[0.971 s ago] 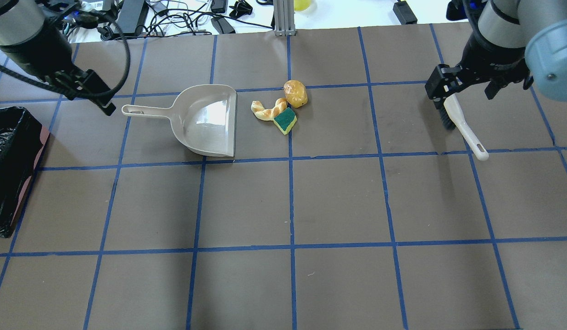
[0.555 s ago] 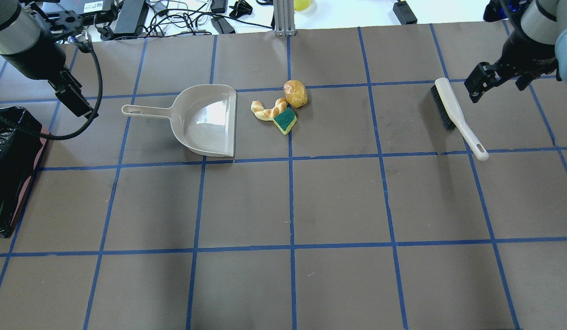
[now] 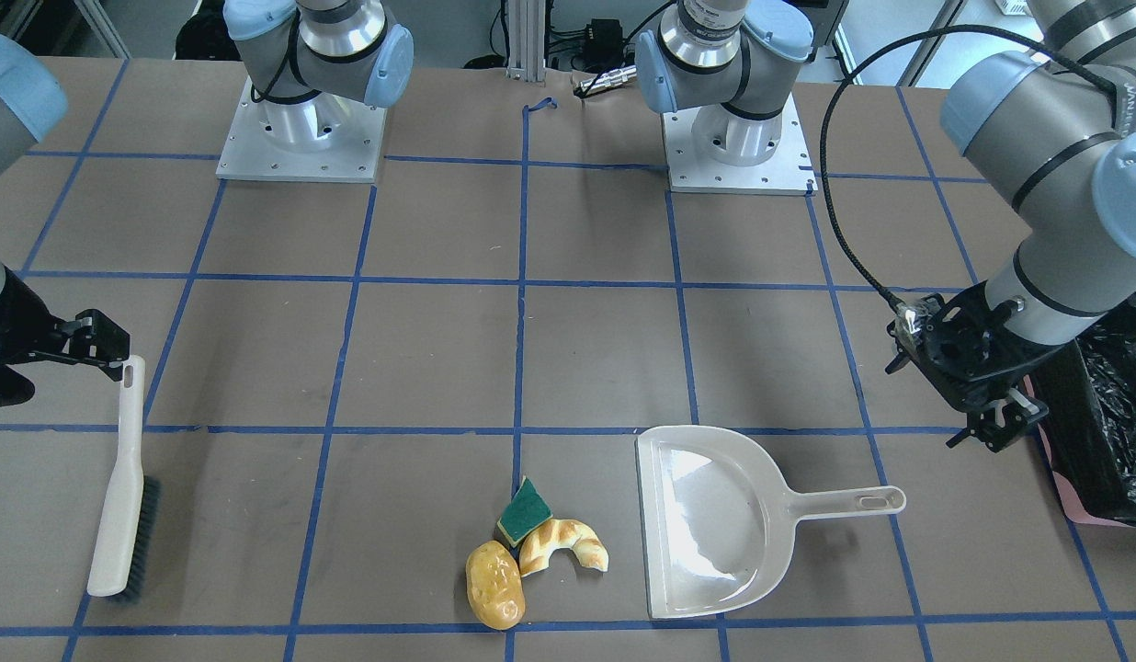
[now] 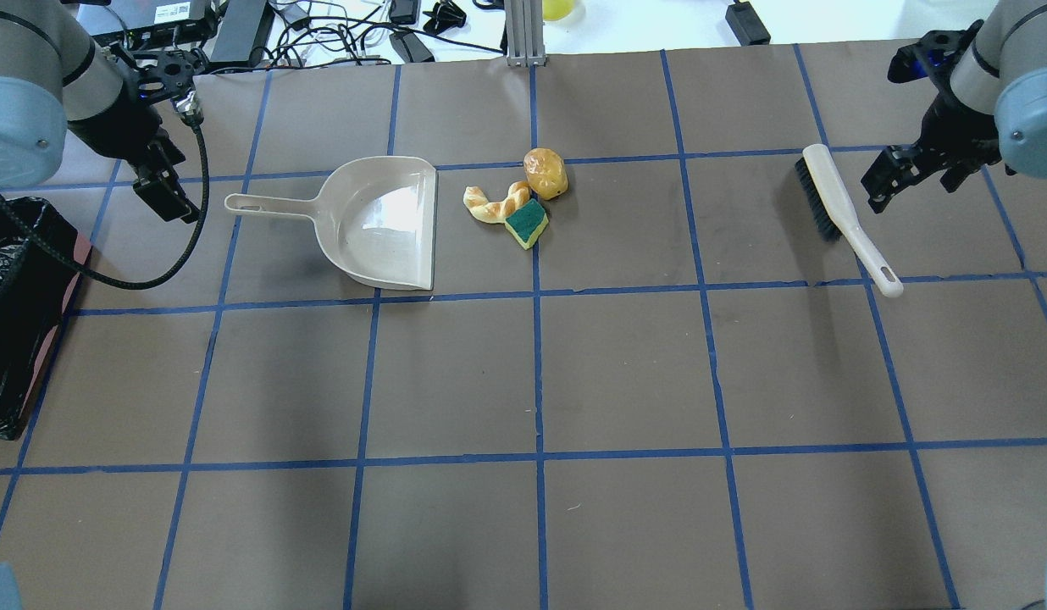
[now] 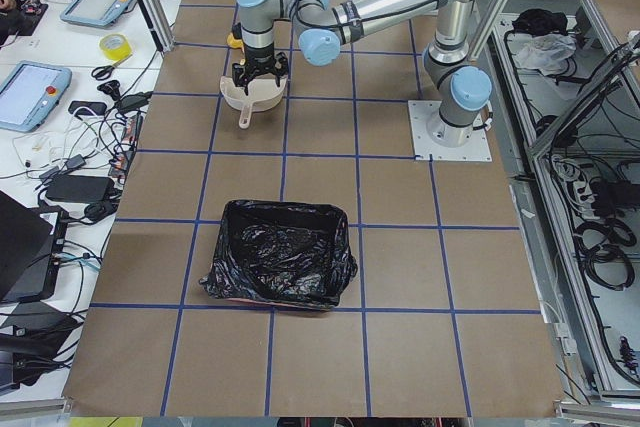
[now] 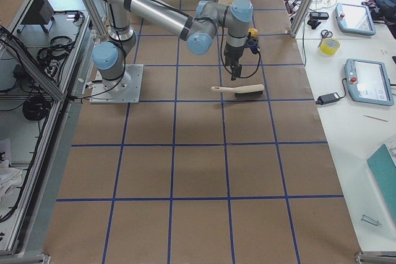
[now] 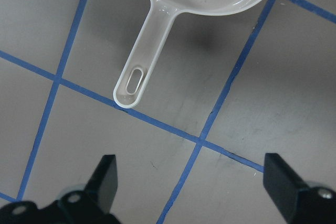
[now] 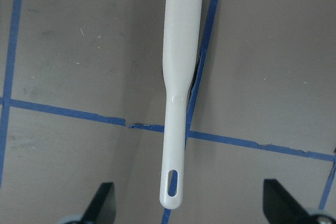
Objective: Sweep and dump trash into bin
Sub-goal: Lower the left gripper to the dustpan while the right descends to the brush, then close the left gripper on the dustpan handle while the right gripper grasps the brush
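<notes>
Both stand spread wide, holding nothing: left tool (image 7: pixel 193 182) near dustpan (image 7: pixel 144 66) handle, right tool (image 8: pixel 192 205) over brush (image 8: pixel 181 51) handle. The trash (image 4: pixel 511 203) sits clustered just beside dustpan mouth.

The left arm (image 4: pixel 32 76) is bending in over its own side of the table and its wrist is tipping the left gripper (image 4: pixel 169 203) downward, well above the surface. That gripper's two black fingers (image 7: pixel 107 174) are standing spread wide in the wrist view, with nothing clasped between them. The right arm (image 4: pixel 1010 93) is mirroring this on the opposite side: the right gripper (image 4: pixel 881 188) is pointing down, and its fingers (image 8: pixel 105 200) are likewise parted wide and gripping nothing.
</notes>
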